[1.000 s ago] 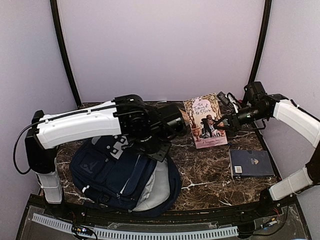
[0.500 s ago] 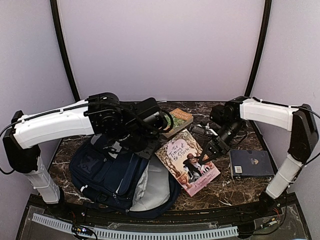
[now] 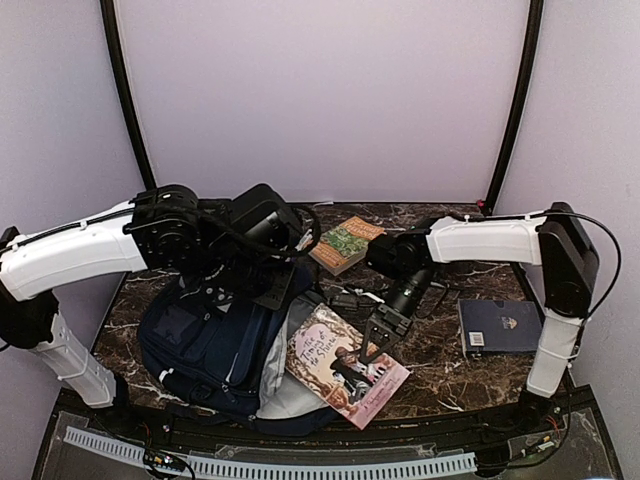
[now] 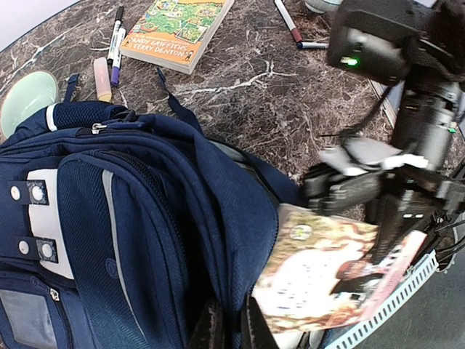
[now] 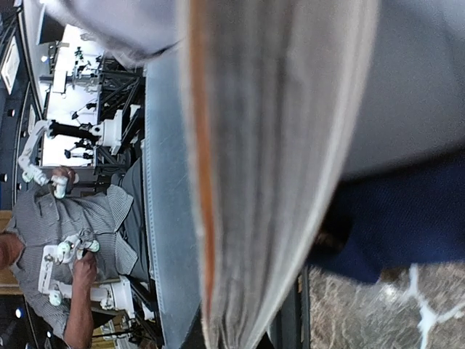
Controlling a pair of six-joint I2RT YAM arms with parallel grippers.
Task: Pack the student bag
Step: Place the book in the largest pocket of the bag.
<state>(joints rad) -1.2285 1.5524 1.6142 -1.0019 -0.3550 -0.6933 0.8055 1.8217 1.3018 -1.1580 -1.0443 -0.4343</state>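
The navy student bag (image 3: 205,340) lies at the front left with its grey-lined mouth open to the right. My left gripper (image 3: 272,292) is shut on the edge of the bag's top flap and holds it up; in the left wrist view my fingers (image 4: 207,331) pinch the navy fabric (image 4: 145,218). My right gripper (image 3: 380,330) is shut on a pink illustrated book (image 3: 345,365) and holds it tilted at the bag's mouth. The book shows blurred in the left wrist view (image 4: 327,276) and edge-on in the right wrist view (image 5: 269,182).
A green-and-orange book (image 3: 345,243) lies behind the bag, also in the left wrist view (image 4: 178,25). A dark blue book (image 3: 503,326) lies at the right. Markers (image 4: 115,36), a pale highlighter (image 4: 102,78) and a green bowl (image 4: 25,98) sit behind the bag.
My right arm has carried the pink book from the back right down and left to the bag's mouth. My left arm has swung left, still holding the flap.
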